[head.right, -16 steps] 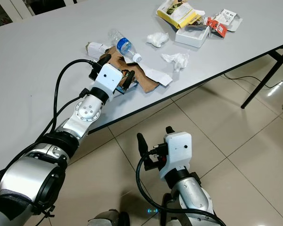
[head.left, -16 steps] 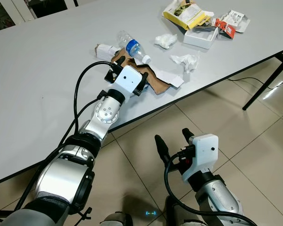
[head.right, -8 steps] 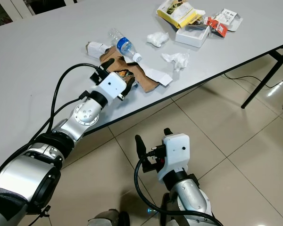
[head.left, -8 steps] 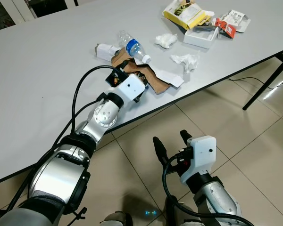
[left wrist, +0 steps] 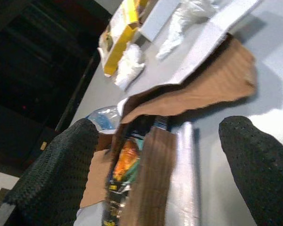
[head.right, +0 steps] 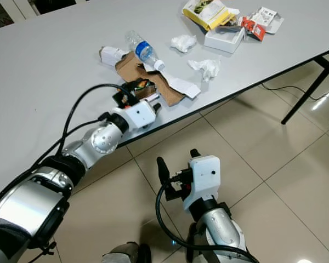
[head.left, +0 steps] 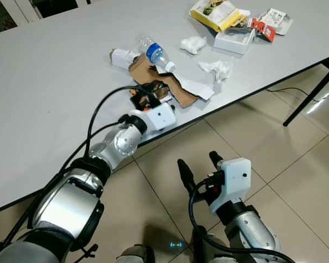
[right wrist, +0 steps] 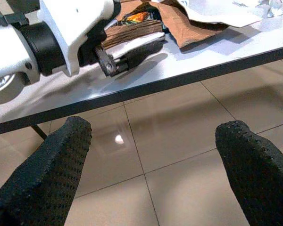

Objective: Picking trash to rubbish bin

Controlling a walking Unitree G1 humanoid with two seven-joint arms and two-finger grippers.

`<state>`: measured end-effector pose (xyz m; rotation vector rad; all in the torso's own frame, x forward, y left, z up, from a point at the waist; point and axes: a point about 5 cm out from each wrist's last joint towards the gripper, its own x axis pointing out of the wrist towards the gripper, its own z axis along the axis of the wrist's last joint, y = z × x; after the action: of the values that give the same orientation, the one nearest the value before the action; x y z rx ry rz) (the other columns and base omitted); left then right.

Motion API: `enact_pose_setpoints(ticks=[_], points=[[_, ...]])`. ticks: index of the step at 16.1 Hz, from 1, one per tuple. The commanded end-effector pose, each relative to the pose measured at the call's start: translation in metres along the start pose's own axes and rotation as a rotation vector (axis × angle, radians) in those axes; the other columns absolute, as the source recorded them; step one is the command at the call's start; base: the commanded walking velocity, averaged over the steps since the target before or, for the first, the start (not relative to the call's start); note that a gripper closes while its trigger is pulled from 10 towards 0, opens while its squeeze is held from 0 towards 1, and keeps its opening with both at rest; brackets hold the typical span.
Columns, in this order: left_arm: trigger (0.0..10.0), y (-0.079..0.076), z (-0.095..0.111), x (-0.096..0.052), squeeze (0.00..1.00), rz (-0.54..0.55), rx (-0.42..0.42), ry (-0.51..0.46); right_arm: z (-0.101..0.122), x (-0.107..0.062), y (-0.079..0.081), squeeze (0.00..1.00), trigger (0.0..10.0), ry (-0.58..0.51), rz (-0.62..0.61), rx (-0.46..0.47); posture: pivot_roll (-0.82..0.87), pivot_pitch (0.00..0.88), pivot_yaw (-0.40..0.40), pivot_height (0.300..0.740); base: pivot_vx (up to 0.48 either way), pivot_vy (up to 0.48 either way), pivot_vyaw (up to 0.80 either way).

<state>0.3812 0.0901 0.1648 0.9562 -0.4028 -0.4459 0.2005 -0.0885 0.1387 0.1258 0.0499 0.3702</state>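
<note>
Spread wide and empty, the right gripper (head.left: 198,166) idles over the floor while the left gripper (left wrist: 162,155), fingers apart, straddles the brown cardboard (head.left: 178,90) near the table (head.left: 55,82) edge, where a clumsy close might nudge it off.

Left end effector (head.left: 151,92) reaches forward, fingers spread; right end effector (head.left: 199,167) hangs low, agape

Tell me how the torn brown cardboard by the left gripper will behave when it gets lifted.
The brown cardboard looks thin and creased, so it will probably flop and bend rather than stay flat. It seems light, so the open left gripper should lift it easily. A colourful wrapper lies tucked in its fold and may slip out, and the plastic bottle touching it could roll.
</note>
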Motion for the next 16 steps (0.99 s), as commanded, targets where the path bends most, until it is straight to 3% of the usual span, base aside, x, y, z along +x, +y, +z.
enact_pose_setpoints(ticks=[1, 5, 16], points=[[10.0, -0.0007, 0.0, 0.0008, 0.0, -0.011, 0.032, 0.001, 0.0025, -0.0013, 0.0044, 0.0, 10.0, -0.007, 0.008, 0.012, -0.01, 0.257, 0.099, 0.74, 0.0, 0.0, 0.0], [10.0, -0.0066, 0.0029, 0.0025, 0.0, -0.025, 0.072, -0.004, 0.0025, -0.0027, 0.0047, 0.0, 10.0, -0.007, -0.004, 0.013, -0.02, 0.259, 0.104, 0.74, 0.0, 0.0, 0.0], [10.0, -0.0066, 0.0029, 0.0025, 0.0, -0.025, 0.072, -0.004, 0.0025, -0.0027, 0.0047, 0.0, 10.0, -0.007, -0.004, 0.013, -0.02, 0.259, 0.104, 0.74, 0.0, 0.0, 0.0]])
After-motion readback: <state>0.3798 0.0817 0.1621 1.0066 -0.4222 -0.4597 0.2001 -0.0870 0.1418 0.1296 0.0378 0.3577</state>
